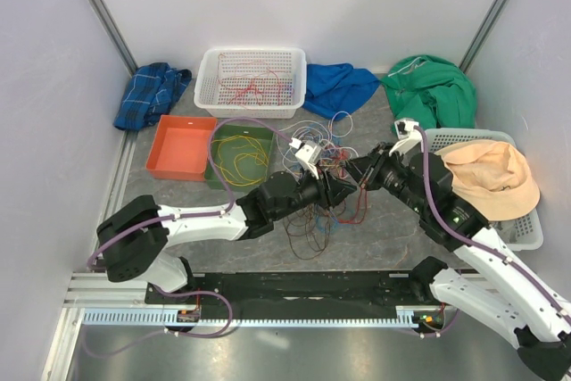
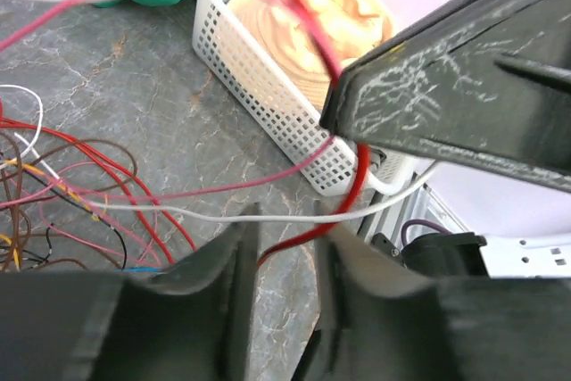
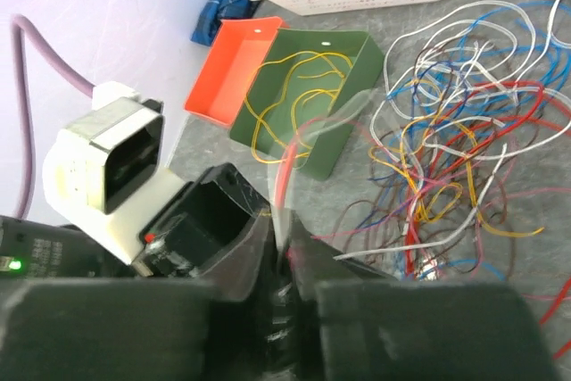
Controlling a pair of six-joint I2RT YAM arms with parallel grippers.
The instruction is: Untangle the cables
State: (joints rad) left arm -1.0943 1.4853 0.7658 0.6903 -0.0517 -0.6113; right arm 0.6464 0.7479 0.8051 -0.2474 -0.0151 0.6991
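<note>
A tangle of thin coloured cables (image 1: 317, 162) — red, blue, yellow, white, brown — lies at the middle of the grey marbled table (image 1: 401, 234), and both arms reach into it. The right gripper (image 3: 284, 243) has its black jaws pressed nearly together on a single red cable (image 3: 284, 180), which rises from between them. The left gripper (image 2: 287, 234) meets it tip to tip; its fingers (image 2: 234, 260) stand apart with that red cable running through the gap, not pinched. Yellow cables (image 1: 239, 160) coil in a green rectangular tray (image 1: 266, 136) toward the far left corner, beside an orange plastic tray (image 1: 178, 149) — and red ones lie in a white perforated basket (image 1: 211, 86) at the far edge. A second white basket (image 1: 528, 236) at the right edge holds a peach cloth (image 1: 491, 180).
</note>
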